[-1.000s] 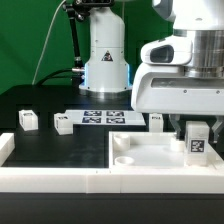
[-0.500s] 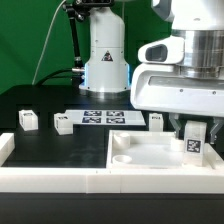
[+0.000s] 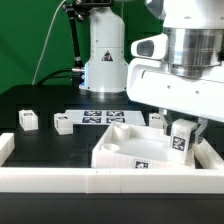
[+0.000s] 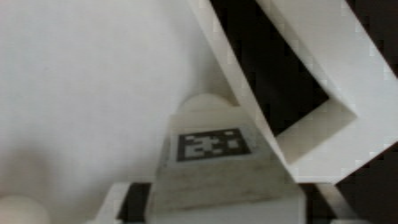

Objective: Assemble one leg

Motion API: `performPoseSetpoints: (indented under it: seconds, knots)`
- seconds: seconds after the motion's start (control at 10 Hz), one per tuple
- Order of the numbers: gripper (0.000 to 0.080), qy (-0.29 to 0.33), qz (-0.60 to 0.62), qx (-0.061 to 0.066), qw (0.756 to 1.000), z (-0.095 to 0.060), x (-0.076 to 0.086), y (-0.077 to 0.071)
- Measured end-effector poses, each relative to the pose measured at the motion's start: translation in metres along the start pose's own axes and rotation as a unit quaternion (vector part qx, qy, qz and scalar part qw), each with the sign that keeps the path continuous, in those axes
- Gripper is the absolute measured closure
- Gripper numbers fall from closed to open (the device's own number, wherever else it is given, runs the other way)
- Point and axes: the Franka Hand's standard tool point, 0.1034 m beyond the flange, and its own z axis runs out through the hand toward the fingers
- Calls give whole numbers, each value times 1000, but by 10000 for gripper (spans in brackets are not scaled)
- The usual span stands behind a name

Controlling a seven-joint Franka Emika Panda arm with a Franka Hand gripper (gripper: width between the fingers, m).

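Note:
My gripper (image 3: 182, 132) is shut on a leg (image 3: 180, 141), a small white block with a tag on its face. The leg stands with its lower end at the right-hand corner of the large white square panel (image 3: 135, 152), which lies skewed on the table. In the wrist view the leg (image 4: 214, 150) sits between my dark fingers (image 4: 135, 203), over the white panel (image 4: 89, 90); the gripper (image 4: 217, 205) is closed on it. Two more legs (image 3: 27, 119) (image 3: 64, 123) lie at the exterior view's left. A third (image 3: 157, 118) is behind the panel.
The marker board (image 3: 105, 117) lies flat behind the panel, in front of the robot base (image 3: 105, 60). A white rail (image 3: 60, 177) runs along the front of the table, with a side arm running back at the exterior view's left. It also shows in the wrist view (image 4: 329, 90).
The gripper has turned and shifted a little to the exterior view's left with the leg in it. The panel has swung round with it, from square to the rail to skewed.

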Motion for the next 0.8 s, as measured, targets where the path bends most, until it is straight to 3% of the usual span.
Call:
performPoseSetpoints:
  seconds: [0.2, 0.3, 0.4, 0.8]
  knots:
    - [488, 0, 3, -1, 1000, 1, 1, 1]
    - [263, 0, 3, -1, 1000, 1, 0, 1]
    - [180, 0, 3, -2, 1000, 1, 0, 1]
    - [151, 0, 3, -2, 1000, 2, 0, 1]
